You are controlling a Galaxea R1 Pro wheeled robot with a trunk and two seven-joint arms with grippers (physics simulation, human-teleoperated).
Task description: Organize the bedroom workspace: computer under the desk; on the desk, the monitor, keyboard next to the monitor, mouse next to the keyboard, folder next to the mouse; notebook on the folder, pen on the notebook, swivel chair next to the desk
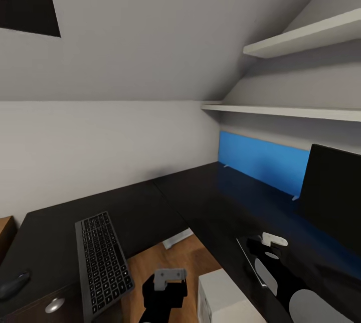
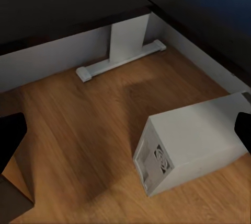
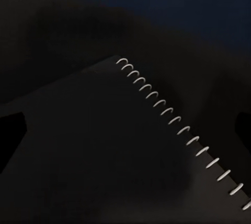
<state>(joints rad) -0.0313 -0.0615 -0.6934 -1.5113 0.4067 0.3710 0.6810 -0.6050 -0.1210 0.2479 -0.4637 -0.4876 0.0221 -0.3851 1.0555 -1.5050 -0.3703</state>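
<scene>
The right gripper (image 1: pixel 265 253), jaws spread and empty, hovers over the notebook (image 3: pixel 104 151) lying flat on the desk (image 1: pixel 210 202) before the monitor (image 1: pixel 333 192); thin, light and probably flexible, it is best pinched at a free edge opposite the wire spiral (image 3: pixel 172 117).

Glossy black desk (image 1: pixel 210 202); wood-grain floor (image 2: pixel 78 130); matt white computer (image 2: pixel 193 140).

one keyboard (image 1: pixel 103 261), one mouse (image 1: pixel 13 284), one monitor (image 1: pixel 332 193), one computer (image 2: pixel 191 145), one notebook (image 3: pixel 104 156), two shelves (image 1: pixel 301 37).
</scene>
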